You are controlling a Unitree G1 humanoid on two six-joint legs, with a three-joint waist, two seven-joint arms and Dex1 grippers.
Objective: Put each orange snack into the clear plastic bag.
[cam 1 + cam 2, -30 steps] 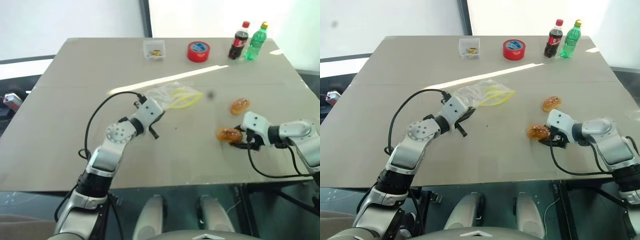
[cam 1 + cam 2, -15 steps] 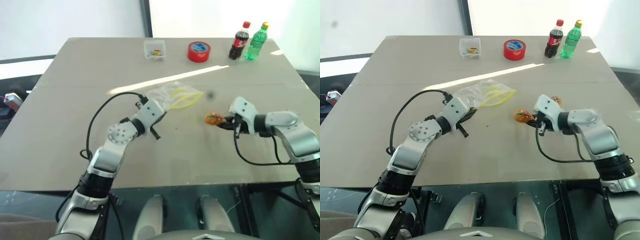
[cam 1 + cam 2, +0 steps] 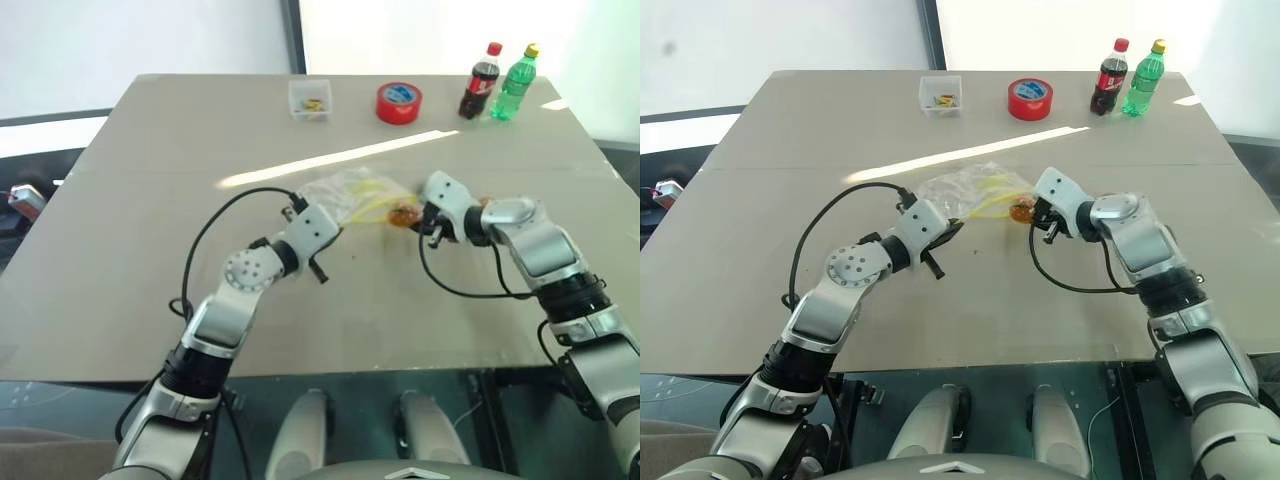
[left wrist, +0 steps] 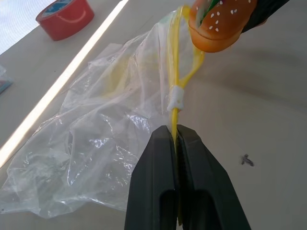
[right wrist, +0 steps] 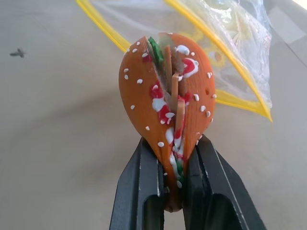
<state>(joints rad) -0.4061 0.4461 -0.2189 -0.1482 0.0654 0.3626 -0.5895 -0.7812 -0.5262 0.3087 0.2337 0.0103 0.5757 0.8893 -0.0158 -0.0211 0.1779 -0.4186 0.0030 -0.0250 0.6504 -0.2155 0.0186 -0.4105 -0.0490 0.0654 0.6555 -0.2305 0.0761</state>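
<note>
Right gripper (image 5: 175,158) is clamped on one orange snack (image 5: 165,103), held edge-on just right of the clear plastic bag (image 4: 105,129). Left gripper (image 4: 177,139) is closed on the bag's yellow strip (image 4: 175,72), propping the mouth open toward the snack. Bag lies mid-table, its opening to the snack's immediate left. Second snack (image 3: 487,203) sits behind the right wrist

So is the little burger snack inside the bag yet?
Not yet. The right hand holds the orange snack just outside the clear plastic bag.
</note>
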